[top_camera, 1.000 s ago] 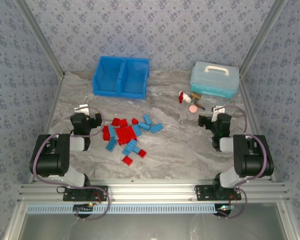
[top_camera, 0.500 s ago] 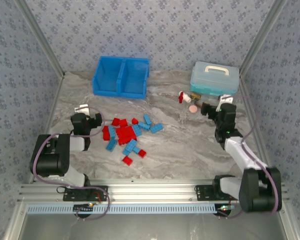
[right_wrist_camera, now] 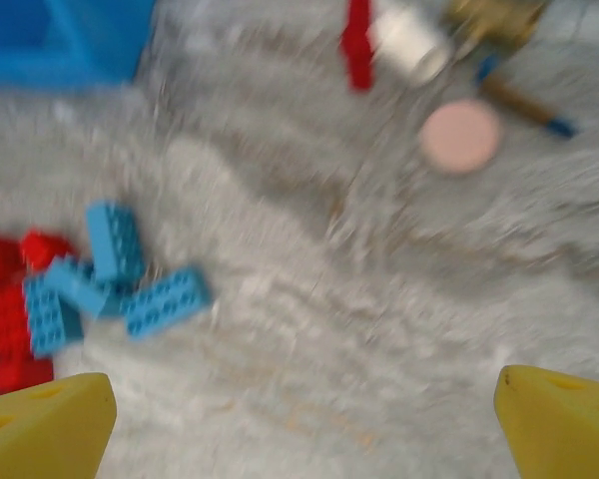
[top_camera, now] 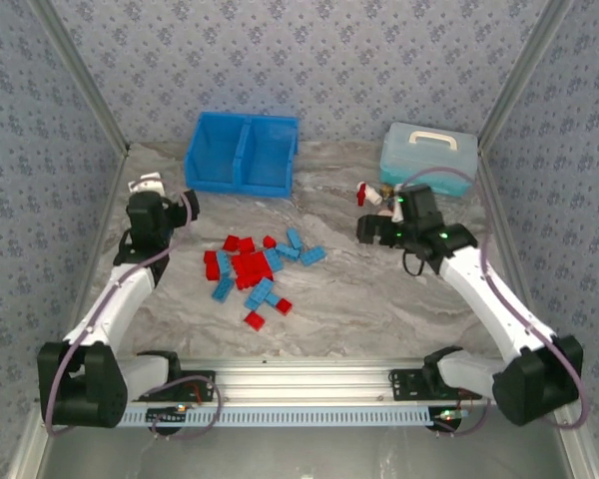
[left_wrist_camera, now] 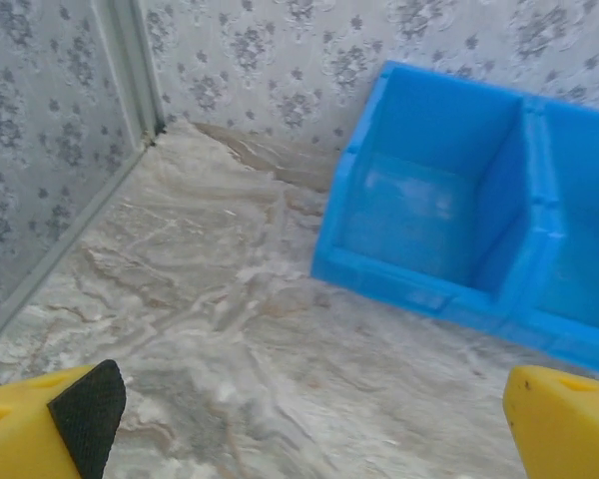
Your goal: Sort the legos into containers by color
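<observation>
The legos (top_camera: 252,271) are seen heaped on the tabletop (top_camera: 379,299) in front of the blue bin (top_camera: 220,178), outside its compartments. The left pincer (left_wrist_camera: 314,424) is held wide apart near the bin's front left corner. The right pincer (right_wrist_camera: 299,419), likewise spread and empty, is placed well to the bin's right.

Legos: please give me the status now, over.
Left gripper open, facing the bin. Right gripper open, right of the legos. Legos all on the table, bin looks empty. Bottle and pink disc near right gripper.
</observation>
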`<action>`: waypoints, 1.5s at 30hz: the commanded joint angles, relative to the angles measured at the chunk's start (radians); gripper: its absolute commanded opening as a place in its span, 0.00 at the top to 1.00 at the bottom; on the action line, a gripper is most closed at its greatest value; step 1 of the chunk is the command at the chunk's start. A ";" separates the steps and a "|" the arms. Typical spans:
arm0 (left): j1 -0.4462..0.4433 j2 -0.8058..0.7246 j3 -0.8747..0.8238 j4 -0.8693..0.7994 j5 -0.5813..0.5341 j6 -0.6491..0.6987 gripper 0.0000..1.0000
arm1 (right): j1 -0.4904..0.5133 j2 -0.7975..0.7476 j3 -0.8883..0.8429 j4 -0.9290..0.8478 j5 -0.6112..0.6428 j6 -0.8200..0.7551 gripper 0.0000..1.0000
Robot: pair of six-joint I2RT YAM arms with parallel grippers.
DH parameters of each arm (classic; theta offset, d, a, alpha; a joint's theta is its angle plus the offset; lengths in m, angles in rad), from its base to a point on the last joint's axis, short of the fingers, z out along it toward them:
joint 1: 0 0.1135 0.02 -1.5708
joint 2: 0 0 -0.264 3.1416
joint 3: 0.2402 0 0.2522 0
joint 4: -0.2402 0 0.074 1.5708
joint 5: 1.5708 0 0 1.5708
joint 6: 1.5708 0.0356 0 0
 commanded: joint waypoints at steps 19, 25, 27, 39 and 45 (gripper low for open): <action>-0.227 -0.025 0.161 -0.608 0.359 -0.043 0.01 | 0.352 0.706 0.422 -0.190 0.214 0.761 0.00; -0.229 -0.127 0.179 -0.622 0.492 0.232 0.01 | 0.359 0.801 0.469 -0.203 0.251 0.854 0.02; -0.229 -0.151 0.151 -0.600 0.567 0.310 0.01 | 0.355 0.813 0.468 -0.190 0.258 0.863 0.03; -0.232 -0.197 0.050 -0.498 0.555 0.349 0.01 | 0.353 0.878 0.465 -0.183 0.238 0.872 0.22; -0.232 -0.204 0.040 -0.511 0.527 0.365 0.01 | 0.364 0.854 0.416 -0.188 0.253 0.901 0.48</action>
